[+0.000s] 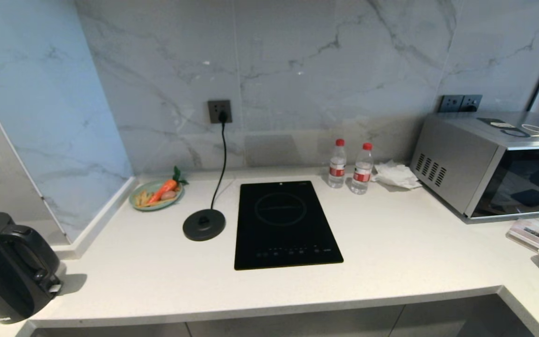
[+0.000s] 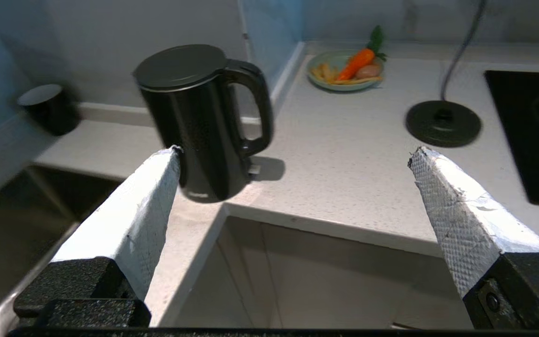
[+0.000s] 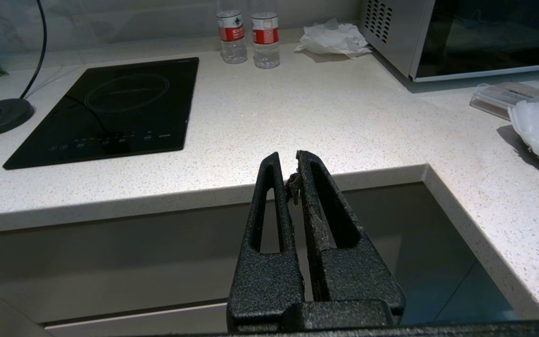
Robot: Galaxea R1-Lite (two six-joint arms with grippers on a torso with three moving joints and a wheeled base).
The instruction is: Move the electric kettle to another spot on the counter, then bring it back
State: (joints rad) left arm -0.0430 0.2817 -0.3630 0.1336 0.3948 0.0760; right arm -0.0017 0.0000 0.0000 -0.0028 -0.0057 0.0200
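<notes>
Kettle (image 1: 7, 267) at the worktop's front-left corner, off its base, standing on the counter (image 1: 391, 248) right by the front edge. Long axis upright, lid on top; leaning look in both the head and left wrist views probably lens effect, true tilt not certain. Loop handle turned toward the right, along the front edge, in the direction of the hob (image 1: 286, 223). Short shadow cast on the stone just beside the handle side.

Left gripper (image 2: 293, 152) out in front of the counter edge, above worktop height as seen from its own camera, fingers spread wide apart and gripping nothing. One white-padded fingertip (image 2: 157, 187) overlapping the kettle's lower body in that view; touching or apart, cannot tell. Not seen from the head camera.

Right gripper (image 3: 289, 166) parked in front of the front edge, near the inner corner where the worktop turns, fingers pressed together with a small dark scrap between them.

Round corded base (image 1: 204, 224) empty, left of the hob, well apart from the kettle. Plate with carrot (image 1: 156, 194) toward the back-left corner. Two water bottles (image 1: 350, 167) to the right of the hob's right rear corner. Microwave (image 1: 489, 164) at the back right.
</notes>
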